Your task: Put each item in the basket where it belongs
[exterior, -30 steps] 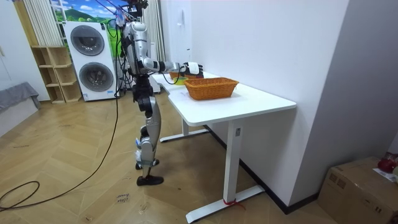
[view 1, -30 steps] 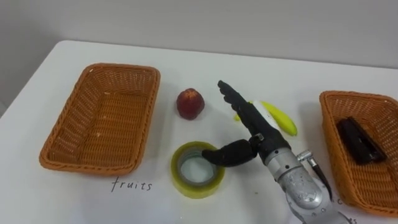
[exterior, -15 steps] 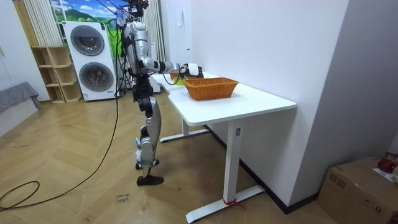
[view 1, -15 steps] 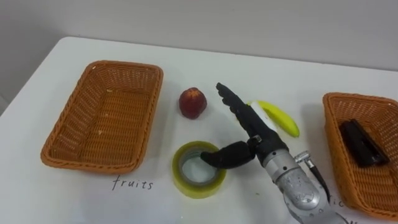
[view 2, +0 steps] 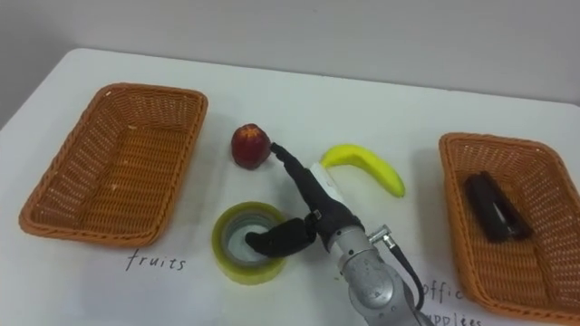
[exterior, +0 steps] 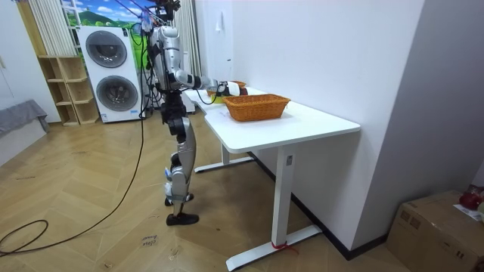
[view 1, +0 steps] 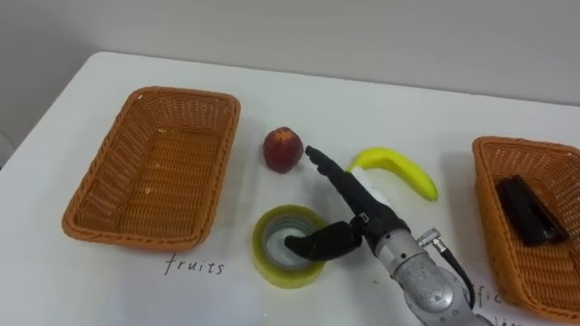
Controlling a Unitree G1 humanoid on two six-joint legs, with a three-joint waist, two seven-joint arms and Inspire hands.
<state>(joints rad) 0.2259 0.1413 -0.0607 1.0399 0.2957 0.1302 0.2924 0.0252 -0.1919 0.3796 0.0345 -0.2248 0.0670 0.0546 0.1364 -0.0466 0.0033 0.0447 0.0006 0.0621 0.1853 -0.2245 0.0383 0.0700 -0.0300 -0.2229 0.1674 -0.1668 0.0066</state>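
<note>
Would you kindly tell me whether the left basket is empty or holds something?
Empty: the left basket's wicker floor is bare; the red fruit and the banana lie on the table outside it.

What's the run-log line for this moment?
right hand: open, thumb inside tape roll core | peach, banana: on table | fruits basket: empty | right basket: dark item inside

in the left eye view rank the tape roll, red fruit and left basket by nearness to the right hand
1. tape roll, at the right hand's thumb.
2. red fruit, just beyond the hand.
3. left basket, far left.
</note>
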